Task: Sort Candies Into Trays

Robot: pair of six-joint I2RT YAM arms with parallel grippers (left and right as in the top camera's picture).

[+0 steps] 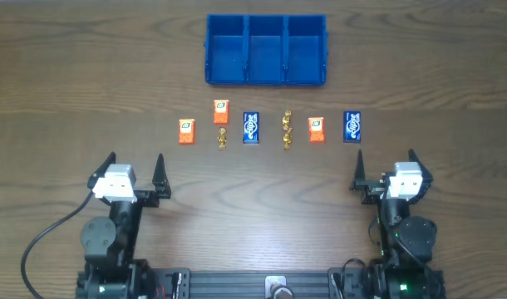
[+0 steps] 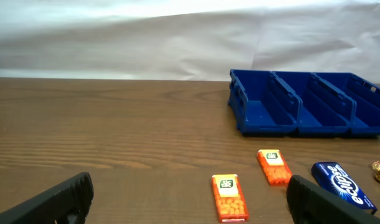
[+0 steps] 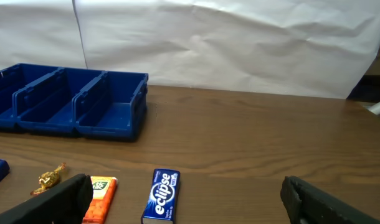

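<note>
Two blue packs [image 1: 251, 127] lie long axis toward the tray [image 1: 237, 80]; left hand [image 1: 135, 163] and right hand [image 1: 386, 160] gape wide.

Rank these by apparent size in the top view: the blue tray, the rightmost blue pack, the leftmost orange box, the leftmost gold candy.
1. blue tray, by far
2. rightmost blue pack
3. leftmost orange box, slightly shorter
4. leftmost gold candy
All lie flat on one table, so nearness hardly matters.
</note>
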